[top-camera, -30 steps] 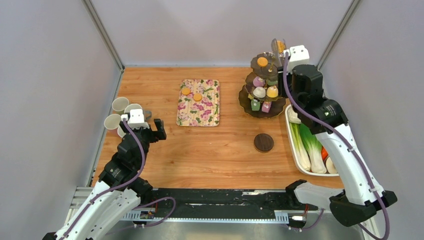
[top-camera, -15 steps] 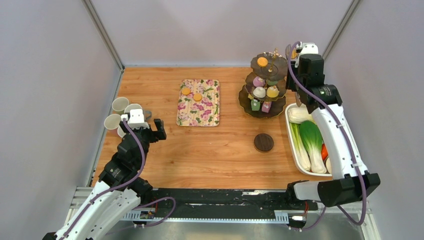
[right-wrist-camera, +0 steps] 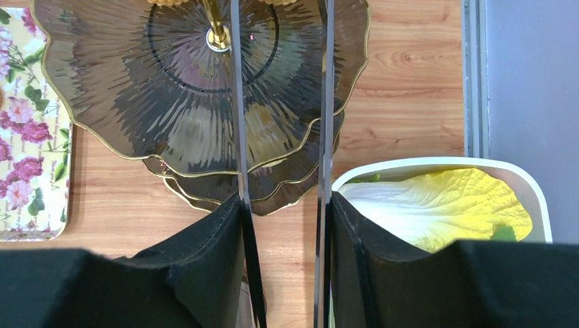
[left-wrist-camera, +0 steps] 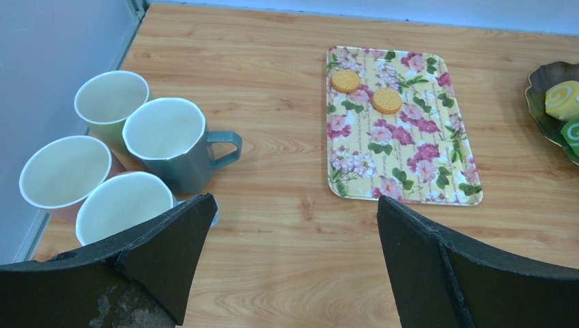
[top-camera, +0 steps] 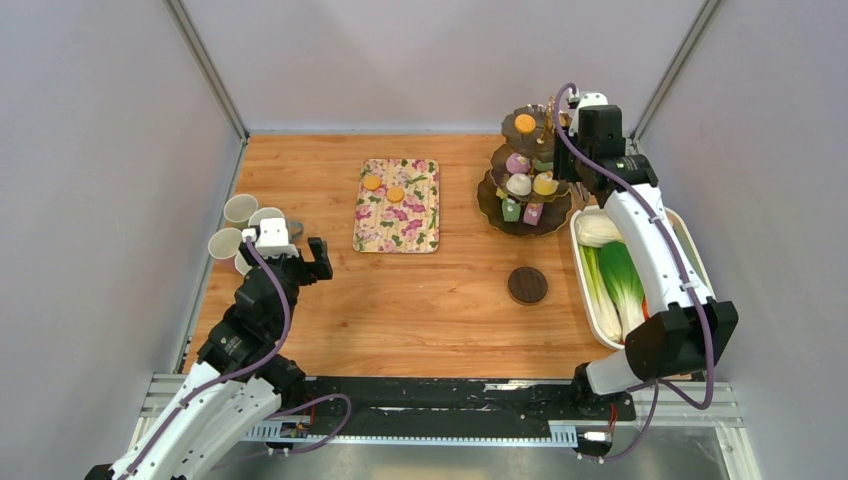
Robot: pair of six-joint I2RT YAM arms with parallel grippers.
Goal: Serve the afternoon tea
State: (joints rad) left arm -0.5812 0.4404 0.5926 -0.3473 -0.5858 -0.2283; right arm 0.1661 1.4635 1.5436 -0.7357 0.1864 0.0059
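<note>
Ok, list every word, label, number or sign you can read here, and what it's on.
None can be read.
The flowered tray bears a flower pattern with lines of script too small to read.
The mugs, the cake stand and the white tub show no lettering.

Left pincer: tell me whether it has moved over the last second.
No. In the top view the left pincer stays at the same spot just right of the mugs, with the same gap to the floral tray.
</note>
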